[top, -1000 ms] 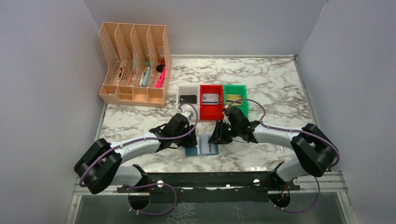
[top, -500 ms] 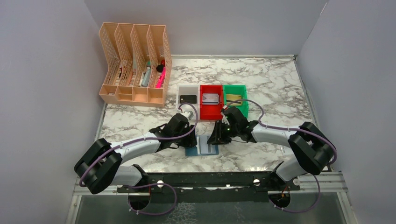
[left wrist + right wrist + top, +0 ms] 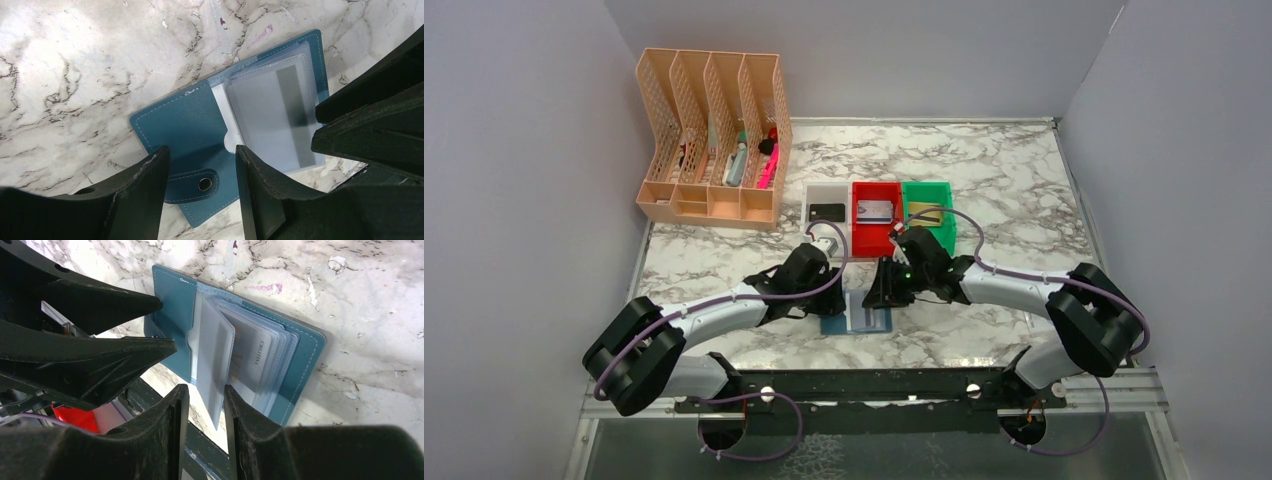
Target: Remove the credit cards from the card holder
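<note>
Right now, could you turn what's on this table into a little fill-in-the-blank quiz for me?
1. The wallet lies ___ on the table.
2. The red bin sits between the white bin and the ___ one.
3. The rack stands at the table's far ___ corner.

Missing words: open; green; left.

Lab cell: grey partitions (image 3: 514, 150), marble tabletop (image 3: 1014, 170).
</note>
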You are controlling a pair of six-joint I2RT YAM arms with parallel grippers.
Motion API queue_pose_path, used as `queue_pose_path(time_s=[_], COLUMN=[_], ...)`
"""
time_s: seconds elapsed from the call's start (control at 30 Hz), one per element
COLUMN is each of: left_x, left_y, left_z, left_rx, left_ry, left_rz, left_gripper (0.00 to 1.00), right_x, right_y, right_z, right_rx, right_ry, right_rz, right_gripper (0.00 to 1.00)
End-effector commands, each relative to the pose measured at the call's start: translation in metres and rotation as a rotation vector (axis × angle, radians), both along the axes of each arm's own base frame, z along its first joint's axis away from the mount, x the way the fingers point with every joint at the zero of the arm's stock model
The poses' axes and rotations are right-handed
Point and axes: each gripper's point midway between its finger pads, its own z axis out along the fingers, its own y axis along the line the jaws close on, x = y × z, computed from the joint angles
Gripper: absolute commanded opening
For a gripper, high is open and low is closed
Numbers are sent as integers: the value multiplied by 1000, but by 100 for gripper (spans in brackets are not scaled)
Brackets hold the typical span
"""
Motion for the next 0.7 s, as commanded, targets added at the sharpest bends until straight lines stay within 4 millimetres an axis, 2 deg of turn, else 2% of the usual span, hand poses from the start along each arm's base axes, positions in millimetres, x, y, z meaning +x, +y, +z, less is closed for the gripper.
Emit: queue_pose_path(time_s=[0.0, 0.67], left_x=[-13, -13], left_y=[3, 0], left_z=[-12, -7], left_rx=[10, -13], left_ry=[48, 40], left_rz=[-21, -17], left_gripper=[54, 54], right_x=[3, -4], right_y=[7, 15], right_z=[16, 23], right_rx=[14, 100], right_ry=[-44, -19], right_rz=[13, 15], right_gripper=[36, 36])
